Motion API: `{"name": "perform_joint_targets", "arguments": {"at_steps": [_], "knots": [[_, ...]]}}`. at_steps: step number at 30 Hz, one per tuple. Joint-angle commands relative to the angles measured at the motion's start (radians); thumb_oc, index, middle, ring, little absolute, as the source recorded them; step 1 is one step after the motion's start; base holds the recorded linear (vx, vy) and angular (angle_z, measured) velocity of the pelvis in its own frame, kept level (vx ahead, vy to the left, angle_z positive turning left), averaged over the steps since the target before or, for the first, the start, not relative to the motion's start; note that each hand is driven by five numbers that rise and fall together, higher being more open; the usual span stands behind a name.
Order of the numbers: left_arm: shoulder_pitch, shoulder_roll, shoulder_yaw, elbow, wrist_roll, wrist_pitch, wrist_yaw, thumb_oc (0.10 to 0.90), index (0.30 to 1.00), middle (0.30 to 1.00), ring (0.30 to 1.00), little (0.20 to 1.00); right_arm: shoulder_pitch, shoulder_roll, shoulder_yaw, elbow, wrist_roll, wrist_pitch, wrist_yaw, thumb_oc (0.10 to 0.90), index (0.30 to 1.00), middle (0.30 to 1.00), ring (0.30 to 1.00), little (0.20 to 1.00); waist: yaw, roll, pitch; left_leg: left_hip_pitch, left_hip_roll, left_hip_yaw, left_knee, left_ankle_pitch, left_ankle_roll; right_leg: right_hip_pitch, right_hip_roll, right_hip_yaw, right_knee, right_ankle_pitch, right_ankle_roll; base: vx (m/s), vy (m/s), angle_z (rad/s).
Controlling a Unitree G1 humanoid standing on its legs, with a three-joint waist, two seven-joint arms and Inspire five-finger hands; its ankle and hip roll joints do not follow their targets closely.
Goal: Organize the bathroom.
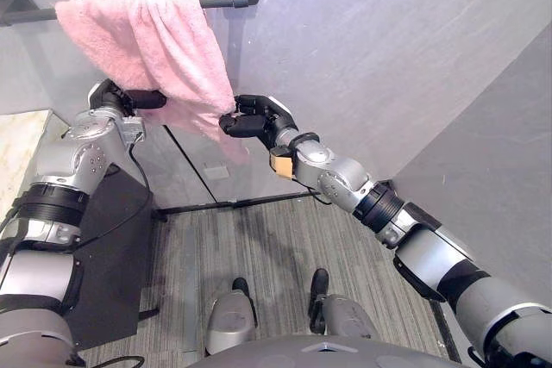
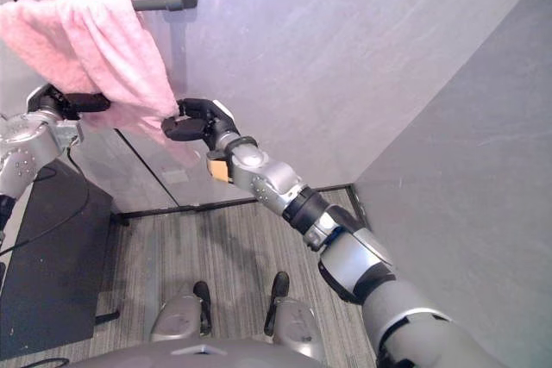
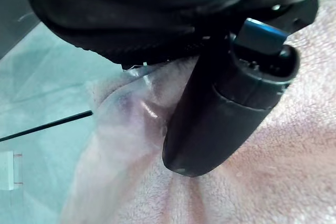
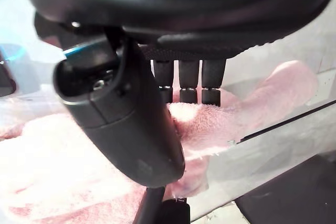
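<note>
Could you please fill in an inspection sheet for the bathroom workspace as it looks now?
Surface: grey wall with a dark towel bar; striped floor below.
Job's things: pink towel draped over the bar, hanging unevenly.
Clutter: nothing seen.
Hands: right hand pinches the towel's lower right edge; left hand is against the towel's lower left, grip unclear.
Cables: black cable hanging from the left arm.
Surroundings: dark panel on the left; glass panel behind the towel.
</note>
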Motion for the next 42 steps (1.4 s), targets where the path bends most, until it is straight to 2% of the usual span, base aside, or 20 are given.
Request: {"name": "perform_joint_targets", "arguments": {"at_steps": [1, 11, 18, 30, 35, 37, 42], "knots": [[-0.093, 0.162, 0.169, 0.047, 0.112, -0.227, 0.048, 0.400, 0.300, 0.300, 0.300, 0.300, -0.076, 0.037, -0.040, -0.077, -0.066, -0.112, 0.007, 0.400, 0.300, 0.300, 0.300, 0.300, 0.017, 0.036, -0.111, 0.037, 0.020, 0.010, 0.017, -0.022, 0.000, 0.034, -0.113, 0.035, 0.056, -0.128, 0.142, 0.00, 0.000, 0.00], [-0.111, 0.185, 0.171, 0.101, 0.104, -0.230, 0.089, 0.400, 0.300, 0.300, 0.300, 0.300, -0.078, 0.022, -0.039, -0.061, -0.085, -0.108, -0.005, 0.400, 0.300, 0.300, 0.300, 0.300, 0.014, 0.039, -0.108, 0.037, 0.025, 0.017, 0.036, -0.032, -0.001, 0.032, -0.120, 0.036, 0.060, -0.123, 0.144, 0.00, 0.000, 0.00], [-0.075, 0.173, 0.243, 0.132, 0.100, -0.274, 0.192, 0.400, 0.300, 0.300, 0.300, 0.300, -0.079, 0.022, -0.038, -0.042, -0.096, -0.111, 0.003, 0.400, 0.300, 0.300, 0.300, 0.300, 0.016, 0.039, -0.107, 0.039, 0.029, 0.013, 0.049, -0.039, -0.004, 0.034, -0.115, 0.040, 0.064, -0.129, 0.138, 0.00, 0.000, 0.00], [-0.032, 0.172, 0.285, 0.128, 0.116, -0.325, 0.199, 0.400, 0.300, 0.300, 0.300, 0.300, -0.079, 0.023, -0.034, -0.037, -0.132, -0.100, 0.003, 0.400, 0.300, 0.300, 0.300, 0.300, 0.021, 0.036, -0.099, 0.038, 0.029, 0.002, 0.070, -0.051, -0.003, 0.023, -0.116, 0.041, 0.086, -0.135, 0.136, 0.00, 0.000, 0.00], [-0.015, 0.172, 0.302, 0.131, 0.117, -0.319, 0.209, 0.400, 0.300, 0.300, 0.300, 0.300, -0.075, 0.024, -0.035, -0.034, -0.133, -0.096, -0.003, 0.400, 0.300, 0.300, 0.300, 0.300, 0.022, 0.036, -0.099, 0.040, 0.029, 0.002, 0.071, -0.053, -0.001, 0.022, -0.113, 0.042, 0.086, -0.135, 0.134, 0.00, 0.000, 0.00], [-0.002, 0.168, 0.314, 0.163, 0.112, -0.296, 0.241, 0.400, 0.300, 0.300, 0.300, 0.300, -0.080, 0.024, -0.034, -0.017, -0.141, -0.096, 0.002, 0.400, 0.300, 0.300, 0.300, 0.300, 0.021, 0.039, -0.098, 0.044, 0.029, 0.001, 0.066, -0.051, 0.000, 0.022, -0.108, 0.041, 0.084, -0.135, 0.130, 0.00, 0.000, 0.00], [0.065, 0.124, 0.362, 0.223, 0.045, -0.245, 0.208, 0.400, 0.300, 0.300, 0.300, 0.300, -0.087, 0.026, -0.039, -0.007, -0.158, -0.087, 0.001, 0.400, 0.300, 0.300, 0.300, 0.300, 0.021, 0.043, -0.093, 0.042, 0.028, -0.004, 0.062, -0.049, -0.001, 0.016, -0.101, 0.039, 0.089, -0.142, 0.124, -0.01, 0.003, 0.00]]}}
